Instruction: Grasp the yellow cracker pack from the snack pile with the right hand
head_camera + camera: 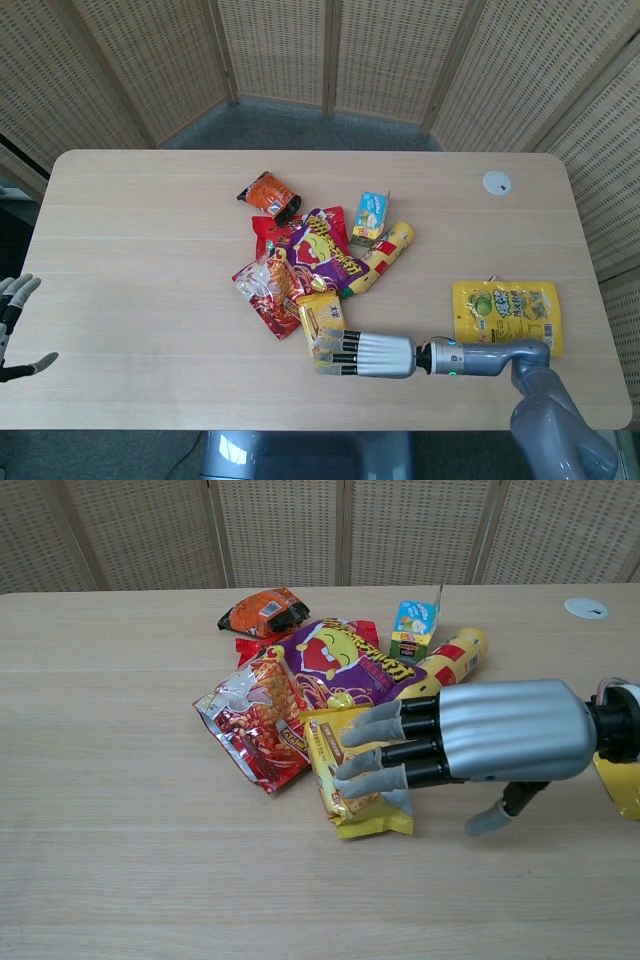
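The yellow cracker pack (320,312) (372,818) lies at the near edge of the snack pile, partly on a red bag. My right hand (365,353) (470,745) reaches in from the right, palm down. Its straight, spread fingers (375,750) lie over the middle of the pack, and the thumb (492,820) hangs down to the right of it, off the pack. Nothing is gripped. Whether the fingers touch the wrapper is unclear. My left hand (12,332) hovers past the table's left edge with fingers apart, holding nothing.
The pile also holds a red bag (262,290), a purple bag (325,248), an orange pack (270,193), a small juice box (371,215) and a yellow tube (385,255). A yellow-green pouch (507,315) lies at the right, and a white disc (497,182) at the far right.
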Controlling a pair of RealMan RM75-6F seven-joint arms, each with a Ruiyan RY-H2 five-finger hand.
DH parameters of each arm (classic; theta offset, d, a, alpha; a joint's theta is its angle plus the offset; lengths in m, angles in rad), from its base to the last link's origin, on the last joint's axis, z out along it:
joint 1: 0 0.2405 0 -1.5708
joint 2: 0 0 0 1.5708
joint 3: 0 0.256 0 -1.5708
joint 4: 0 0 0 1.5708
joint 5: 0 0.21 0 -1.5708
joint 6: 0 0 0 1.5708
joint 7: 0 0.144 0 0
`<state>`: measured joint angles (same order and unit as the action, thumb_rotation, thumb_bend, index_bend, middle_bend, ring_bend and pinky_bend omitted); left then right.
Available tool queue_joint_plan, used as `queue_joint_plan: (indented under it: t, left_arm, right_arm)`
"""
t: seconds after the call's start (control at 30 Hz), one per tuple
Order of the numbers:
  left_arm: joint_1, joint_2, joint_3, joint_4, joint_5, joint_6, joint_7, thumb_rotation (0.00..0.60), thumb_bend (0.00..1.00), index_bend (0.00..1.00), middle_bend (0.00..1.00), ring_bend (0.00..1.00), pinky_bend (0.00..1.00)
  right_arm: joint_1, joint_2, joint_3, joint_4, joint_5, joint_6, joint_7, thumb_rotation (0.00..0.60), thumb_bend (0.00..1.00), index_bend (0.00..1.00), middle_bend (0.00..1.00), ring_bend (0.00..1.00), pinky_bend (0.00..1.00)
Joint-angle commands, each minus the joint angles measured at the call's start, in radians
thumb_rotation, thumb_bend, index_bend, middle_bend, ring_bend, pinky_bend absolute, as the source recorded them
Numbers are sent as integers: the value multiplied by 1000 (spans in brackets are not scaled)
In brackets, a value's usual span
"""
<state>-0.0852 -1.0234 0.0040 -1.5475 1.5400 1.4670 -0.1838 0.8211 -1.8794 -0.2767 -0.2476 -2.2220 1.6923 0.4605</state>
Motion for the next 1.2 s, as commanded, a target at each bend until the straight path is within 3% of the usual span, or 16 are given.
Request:
queue_joint_plan:
  t: [0.03,0.67,1.2]
  left_arm:
    - [-2,-2,-1,3,-5,-6,2,600,0,53,0,0,0]
    - [-9,-22,-11,14,-39,-35,38,600,0,53,0,0,0]
    - [-12,-27,-18,19,-54,-46,46,600,0,54,0,0,0]
  right_arm:
    - [22,-4,-19,24,11,-24,3,600,10,0,0,0,0]
    - [150,-42,-105,82,40,-157,2,600,20,0,0,0,0]
    - [205,-83,-142,88,69,-236,-28,600,2,0,0,0,0]
